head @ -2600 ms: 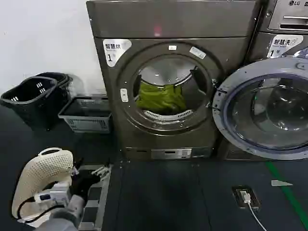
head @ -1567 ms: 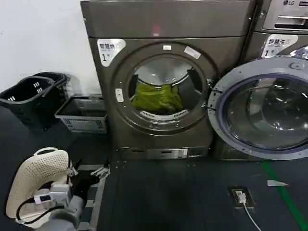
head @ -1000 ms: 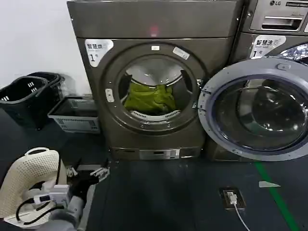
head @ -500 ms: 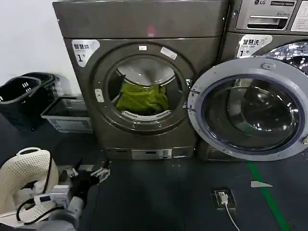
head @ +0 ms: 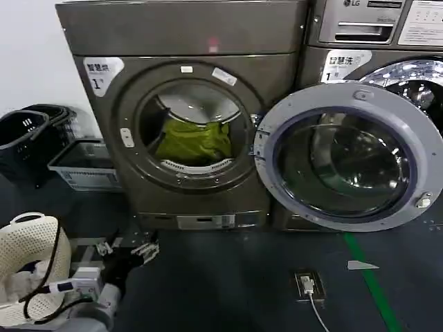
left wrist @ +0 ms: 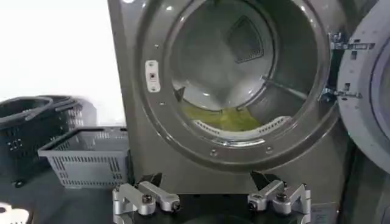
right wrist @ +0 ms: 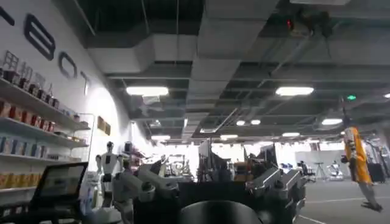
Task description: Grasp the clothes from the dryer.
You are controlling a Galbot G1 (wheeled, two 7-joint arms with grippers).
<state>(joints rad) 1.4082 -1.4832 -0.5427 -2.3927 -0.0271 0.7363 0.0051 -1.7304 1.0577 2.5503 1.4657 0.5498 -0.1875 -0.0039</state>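
Your left gripper (head: 128, 250) hangs low near the floor, short of the dryer (head: 187, 117) and off to the left of its round opening, with its two fingers spread wide and nothing between them; in the left wrist view the gripper (left wrist: 210, 201) points straight at the dryer's front, just under the lower rim of the opening. From there the clothes (head: 194, 140) lie forward, up and a little to the right: a yellow-green bundle heaped on the drum floor, set back behind the lip, its longer side running across the opening rather than into it. From the wrist camera only a low yellow-green strip of the clothes (left wrist: 226, 119) shows over the rim, so I judge you will need to rise above that lip before going in. The dryer's door (head: 344, 155) stands swung fully open to the right, leaving the opening clear. Your right gripper (right wrist: 210, 185) is held well away from the work, aimed out at the room behind with its fingers apart and empty, so the left arm looks the nearer one for this reach. A white basket (head: 31, 266) sits on the floor beside the left arm.
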